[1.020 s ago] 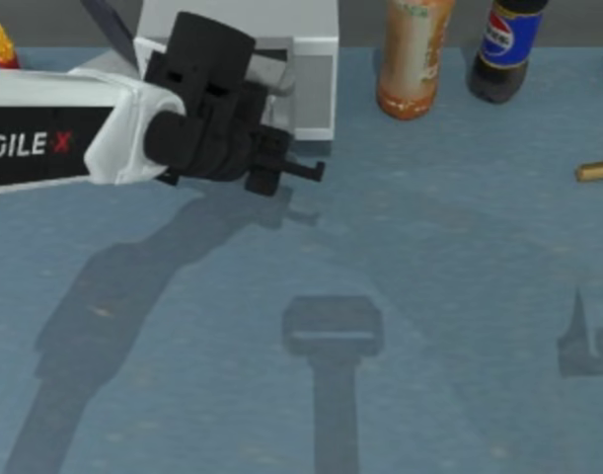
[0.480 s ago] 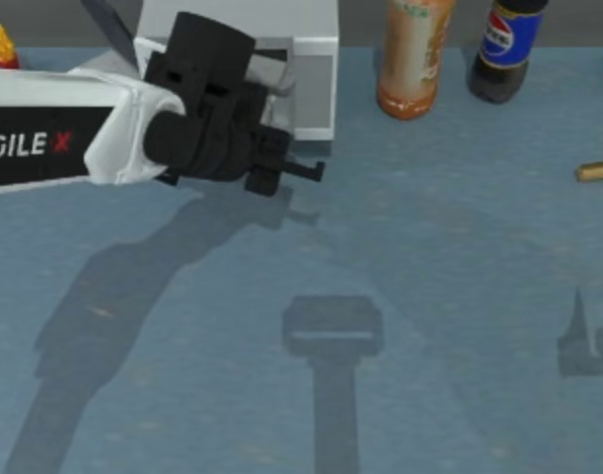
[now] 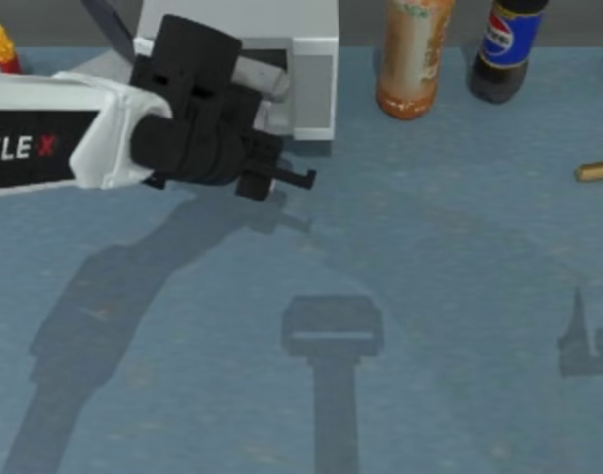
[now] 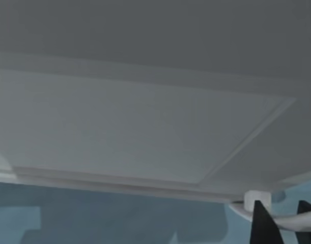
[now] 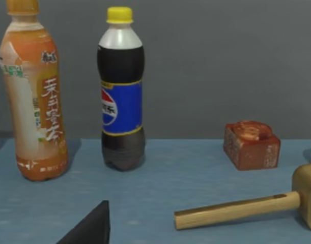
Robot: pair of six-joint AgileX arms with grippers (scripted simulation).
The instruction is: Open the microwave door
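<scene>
The silver-white microwave [image 3: 281, 25] stands at the back left of the table. My left gripper [image 3: 296, 177] is just in front of its front face and covers most of it in the top view. In the left wrist view the microwave door [image 4: 145, 127] fills the picture as a grey panel. Its slim white handle [image 4: 258, 198] runs between the fingers [image 4: 262, 226], and the left gripper [image 4: 285, 221] is shut on it. The door stands slightly ajar. My right gripper [image 5: 94, 231] is parked off to the right, out of the top view.
An orange tea bottle [image 3: 412, 59] and a cola bottle [image 3: 505, 49] stand right of the microwave. A wooden mallet [image 5: 247, 208] and a red block [image 5: 251, 145] lie at the far right. A small red and yellow object [image 3: 0, 47] sits at the back left.
My left gripper has shifted a little left and toward the front, keeping hold of the handle. The right arm has not moved.
</scene>
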